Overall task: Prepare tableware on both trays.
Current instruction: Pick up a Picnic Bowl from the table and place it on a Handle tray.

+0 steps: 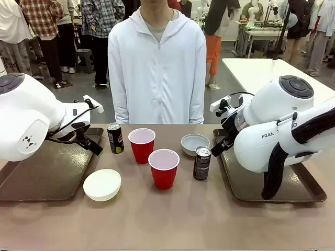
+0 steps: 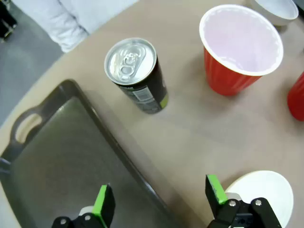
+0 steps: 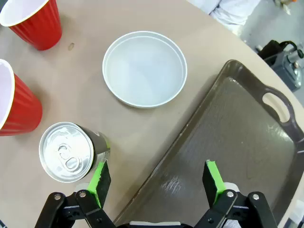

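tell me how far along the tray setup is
Done: nothing; the left tray and right tray are bare. In hand: nothing; the left gripper and right gripper hang open over the tray edges. Left: both red cups, both soda cans and both bowls sit on the table between the trays.

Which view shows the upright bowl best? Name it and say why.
The right wrist view: the upright bowl lies whole, seen from above, inside empty. The front view shows it small, from the side. The left wrist view crops it at the top edge.
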`<action>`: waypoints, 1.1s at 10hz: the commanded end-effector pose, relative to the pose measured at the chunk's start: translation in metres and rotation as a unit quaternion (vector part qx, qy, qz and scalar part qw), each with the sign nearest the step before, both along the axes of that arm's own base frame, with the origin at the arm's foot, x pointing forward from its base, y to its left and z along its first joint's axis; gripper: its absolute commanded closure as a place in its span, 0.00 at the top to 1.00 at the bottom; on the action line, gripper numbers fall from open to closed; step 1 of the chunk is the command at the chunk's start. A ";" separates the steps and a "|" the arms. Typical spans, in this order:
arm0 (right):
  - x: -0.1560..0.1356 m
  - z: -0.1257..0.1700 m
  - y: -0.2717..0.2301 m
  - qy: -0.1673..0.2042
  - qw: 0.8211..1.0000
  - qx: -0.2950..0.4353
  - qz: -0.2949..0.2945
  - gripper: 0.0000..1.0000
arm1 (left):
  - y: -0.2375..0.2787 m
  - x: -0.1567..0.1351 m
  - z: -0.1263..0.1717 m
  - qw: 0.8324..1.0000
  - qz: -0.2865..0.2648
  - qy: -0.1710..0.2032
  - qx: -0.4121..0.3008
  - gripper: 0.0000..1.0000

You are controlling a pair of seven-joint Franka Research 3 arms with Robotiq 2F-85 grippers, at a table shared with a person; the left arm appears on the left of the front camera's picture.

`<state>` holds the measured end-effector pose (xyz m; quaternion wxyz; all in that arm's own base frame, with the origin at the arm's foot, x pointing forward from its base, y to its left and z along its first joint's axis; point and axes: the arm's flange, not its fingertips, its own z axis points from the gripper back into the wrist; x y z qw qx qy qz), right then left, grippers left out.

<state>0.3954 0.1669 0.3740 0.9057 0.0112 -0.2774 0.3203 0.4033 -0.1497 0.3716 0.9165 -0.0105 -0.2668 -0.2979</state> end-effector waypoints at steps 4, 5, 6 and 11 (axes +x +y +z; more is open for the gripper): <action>0.000 0.000 0.000 0.000 1.000 0.000 0.000 1.00 | 0.000 0.000 0.000 1.000 0.000 0.000 0.000 1.00; 0.000 0.000 0.000 0.000 1.000 0.000 0.000 1.00 | 0.000 0.000 0.000 1.000 0.000 0.000 0.000 1.00; 0.000 0.000 0.000 0.000 1.000 0.000 0.000 1.00 | 0.000 0.000 0.000 1.000 0.000 0.000 0.000 1.00; 0.000 0.000 0.000 0.000 1.000 0.000 0.000 1.00 | 0.000 0.000 0.000 1.000 0.000 0.000 0.000 1.00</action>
